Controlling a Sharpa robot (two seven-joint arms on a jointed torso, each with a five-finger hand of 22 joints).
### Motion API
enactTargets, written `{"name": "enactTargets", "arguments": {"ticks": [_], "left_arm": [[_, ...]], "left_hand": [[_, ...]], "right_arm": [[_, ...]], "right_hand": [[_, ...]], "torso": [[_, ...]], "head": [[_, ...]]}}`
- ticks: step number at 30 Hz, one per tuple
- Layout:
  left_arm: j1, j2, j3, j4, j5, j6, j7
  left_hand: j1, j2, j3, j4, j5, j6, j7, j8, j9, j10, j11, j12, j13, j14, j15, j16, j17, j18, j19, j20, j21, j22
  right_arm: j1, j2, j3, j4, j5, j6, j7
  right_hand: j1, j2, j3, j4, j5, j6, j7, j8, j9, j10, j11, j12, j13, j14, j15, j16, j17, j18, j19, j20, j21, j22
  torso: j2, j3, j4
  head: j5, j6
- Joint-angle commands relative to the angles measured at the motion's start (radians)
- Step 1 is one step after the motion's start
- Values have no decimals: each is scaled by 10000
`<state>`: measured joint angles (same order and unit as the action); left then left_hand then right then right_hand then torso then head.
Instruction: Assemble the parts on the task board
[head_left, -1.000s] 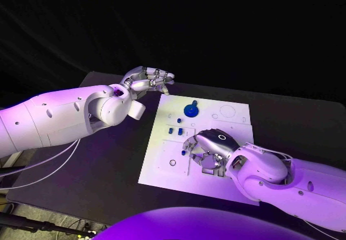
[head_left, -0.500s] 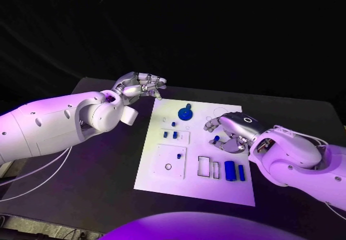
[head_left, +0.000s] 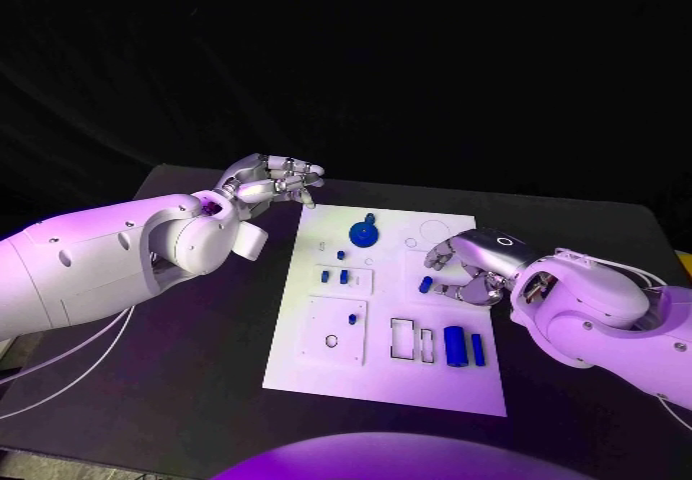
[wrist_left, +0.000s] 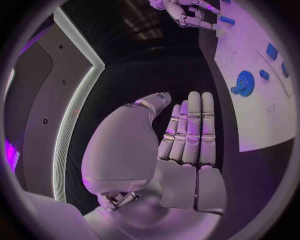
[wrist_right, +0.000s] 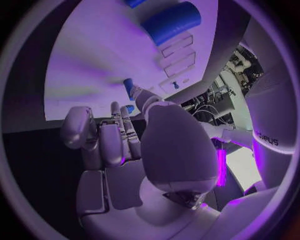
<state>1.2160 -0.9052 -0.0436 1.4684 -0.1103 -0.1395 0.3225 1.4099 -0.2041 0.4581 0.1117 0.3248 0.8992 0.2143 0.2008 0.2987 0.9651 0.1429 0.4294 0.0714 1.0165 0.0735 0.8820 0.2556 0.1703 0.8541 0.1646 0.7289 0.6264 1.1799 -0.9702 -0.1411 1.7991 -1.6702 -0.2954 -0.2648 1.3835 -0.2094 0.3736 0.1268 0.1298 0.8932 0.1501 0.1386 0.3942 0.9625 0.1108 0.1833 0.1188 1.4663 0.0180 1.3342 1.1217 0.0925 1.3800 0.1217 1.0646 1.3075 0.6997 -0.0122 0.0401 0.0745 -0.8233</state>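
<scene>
A matt black tabletop (head_left: 216, 340) carries the smooth, flat white task board (head_left: 346, 375), which looks like matt plastic. Small blue parts (head_left: 456, 346) on it appear smooth and plastic-like. Both arms wear glossy white shells; each robot hand (head_left: 274, 178) shows silvery, metallic-looking segments.

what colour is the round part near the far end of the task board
Blue. The round part stands out clearest against the white task board in the head view.

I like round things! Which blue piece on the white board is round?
The blue disc at the task board's far end; the other blue parts are small blocks or cylinders.
</scene>
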Motion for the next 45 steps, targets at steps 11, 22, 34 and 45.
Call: {"name": "enactTargets", "arguments": {"ticks": [11,22,34,45], "left_arm": [[5,-7,5,-53,42,218,27],[6,-27,5,-29,42,214,17],[6,-41,5,-17,42,210,0],[7,-54,5,-5,42,236,-31]], "left_hand": [[25,118,-21,-68,6,59,-47,36,25,-89,-9,68,12,-55,-23,-42,-12,108,27,45,-34,-8],[37,127,-23,-76,6,61,-47,38,27,-88,-12,77,14,-55,-27,-41,-12,109,30,42,-31,-4],[37,127,-23,-76,6,61,-47,38,27,-88,-12,77,14,-55,-27,-41,-12,109,30,42,-31,-4],[49,138,-30,-88,6,56,-44,36,28,-94,-12,88,15,-53,-30,-40,-12,111,35,38,-25,3]], "right_arm": [[-39,376,-15,-303,136,542,5],[-116,582,-24,-409,224,498,122],[-222,734,-27,-504,225,454,57],[-278,837,-28,-491,210,224,-30]], "right_hand": [[304,230,531,251,-125,516,24,137,-83,570,-115,370,-159,133,-32,26,67,-38,255,-53,408,912],[370,330,1420,354,-91,1344,-116,470,4,1720,-338,489,-248,273,-203,344,499,-201,621,-200,1312,1316],[326,256,1537,291,-121,1389,-116,523,46,1823,-348,314,-301,286,-223,388,532,-242,694,-243,1510,1418],[182,164,1648,302,-72,1379,-74,542,64,1956,-317,160,-318,277,-186,413,531,-252,706,-207,1560,1477]], "torso": [[6,-12,15],[-1,0,-2],[8,0,-1],[-1,-3,4]], "head": [[41,-58],[98,-122],[102,-173],[96,-197]]}}
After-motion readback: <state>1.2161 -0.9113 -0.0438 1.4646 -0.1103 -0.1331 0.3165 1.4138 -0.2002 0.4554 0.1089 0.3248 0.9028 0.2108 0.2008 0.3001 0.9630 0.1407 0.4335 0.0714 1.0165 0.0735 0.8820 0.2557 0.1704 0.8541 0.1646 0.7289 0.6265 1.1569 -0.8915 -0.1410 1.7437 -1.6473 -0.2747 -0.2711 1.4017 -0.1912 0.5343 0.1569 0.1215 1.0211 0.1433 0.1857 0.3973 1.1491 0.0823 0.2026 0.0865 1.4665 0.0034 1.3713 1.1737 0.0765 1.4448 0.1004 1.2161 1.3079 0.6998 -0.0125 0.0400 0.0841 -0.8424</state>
